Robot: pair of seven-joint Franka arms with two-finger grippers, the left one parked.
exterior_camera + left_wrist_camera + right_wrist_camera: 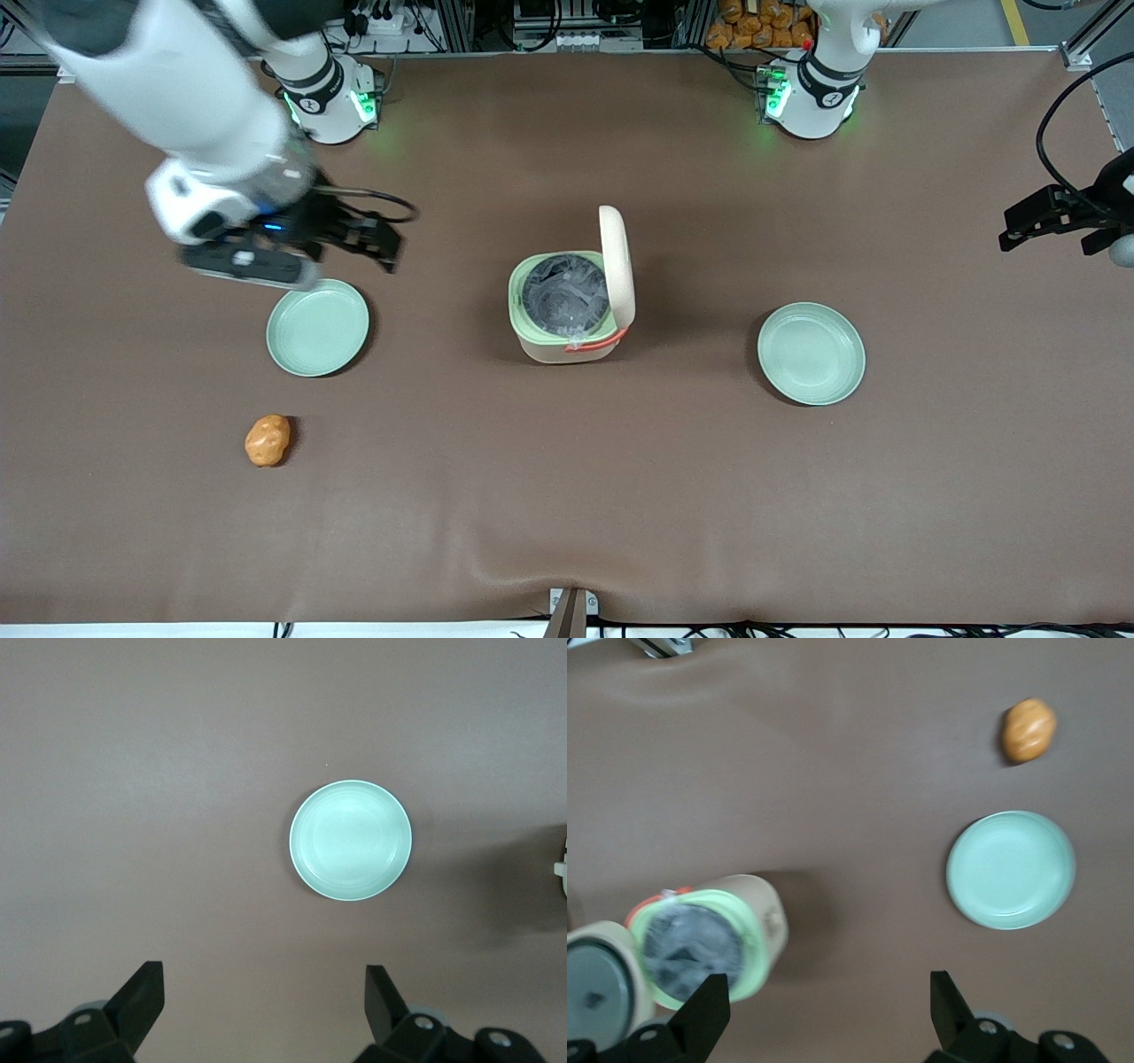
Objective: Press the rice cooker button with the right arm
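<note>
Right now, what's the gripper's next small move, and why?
Probably just retract. The cooker has its lid standing open and the pot exposed, so the press looks done. The open gripper hangs by the plate, apart from the cooker.

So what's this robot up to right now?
The right arm is working around a small rice cooker in the middle of the table. The cooker's lid stands open, showing the grey pot inside. The gripper, fingers open, hangs above the table beside a pale green plate, well apart from the cooker. It holds nothing.
</note>
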